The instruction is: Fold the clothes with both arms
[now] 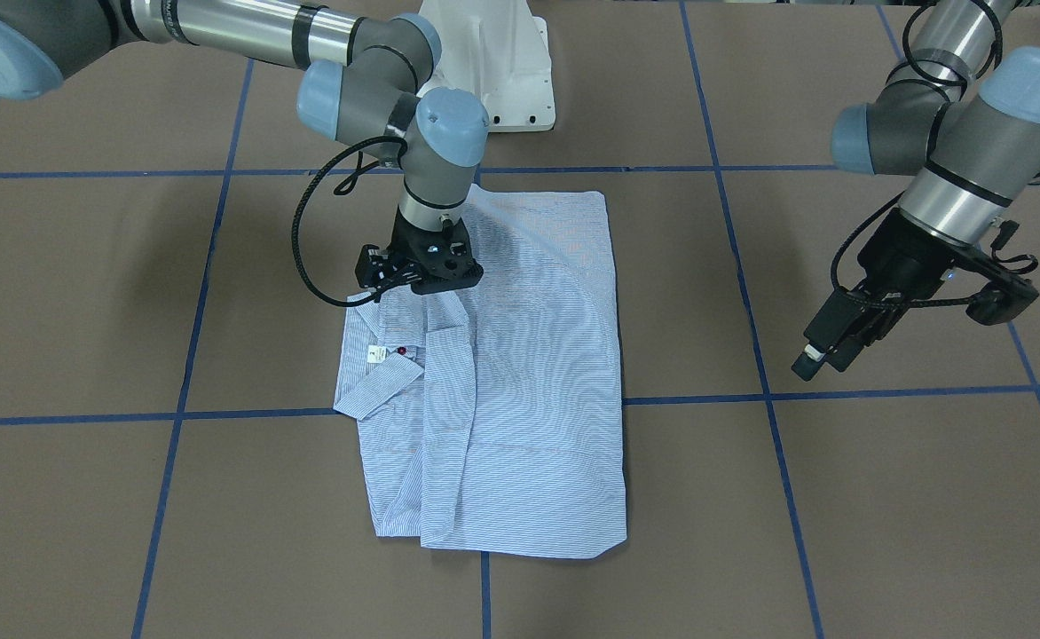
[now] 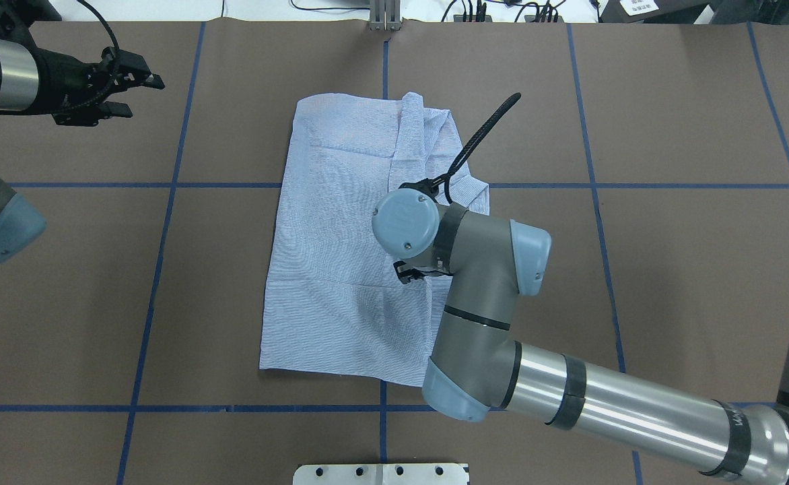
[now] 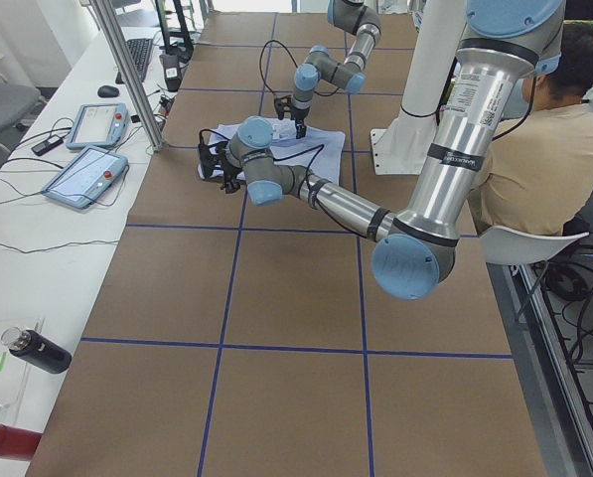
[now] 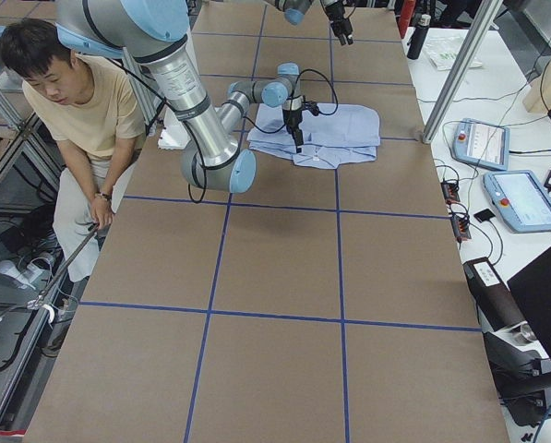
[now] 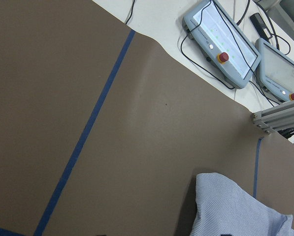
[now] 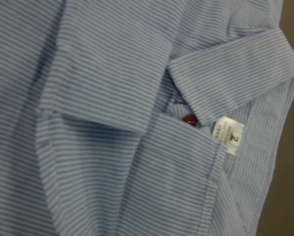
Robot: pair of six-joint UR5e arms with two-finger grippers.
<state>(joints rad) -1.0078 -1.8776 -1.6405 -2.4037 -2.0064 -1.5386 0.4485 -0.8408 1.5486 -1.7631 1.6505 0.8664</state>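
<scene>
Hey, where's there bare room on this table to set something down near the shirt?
Bare table lies on the operators' side of the shirt, and in the wide strip between the shirt and the hovering left claw. It is crowded at the collar, where the right claw is down at the cloth.
</scene>
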